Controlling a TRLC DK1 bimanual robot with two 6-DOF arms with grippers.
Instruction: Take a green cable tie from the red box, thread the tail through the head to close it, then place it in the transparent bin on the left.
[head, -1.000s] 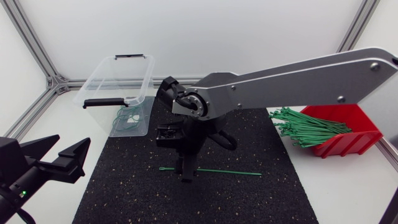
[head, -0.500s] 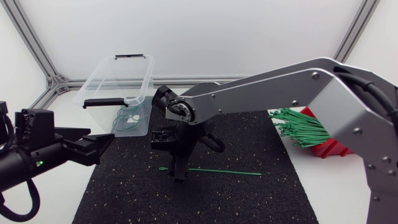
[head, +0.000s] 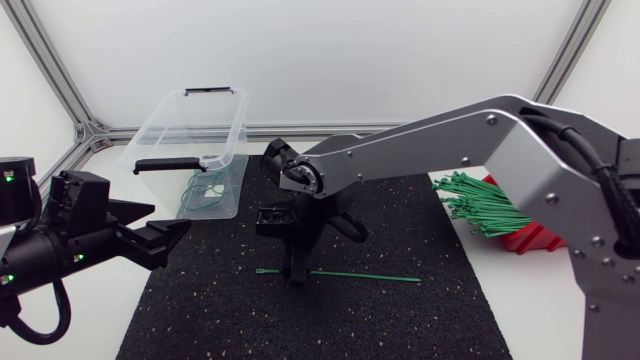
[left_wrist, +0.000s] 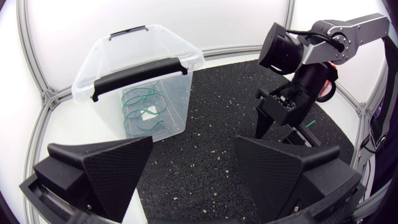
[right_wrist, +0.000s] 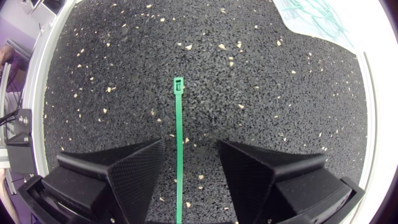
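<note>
The right gripper stands about half open, its fingers straddling the green cable tie, which remains flat on the black mat. The left gripper, wide open, has advanced over the mat's left edge, near the transparent bin.

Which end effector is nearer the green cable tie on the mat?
Right. The right end effector straddles the cable tie, open; the left end effector hangs apart at the edge of the mat.
</note>
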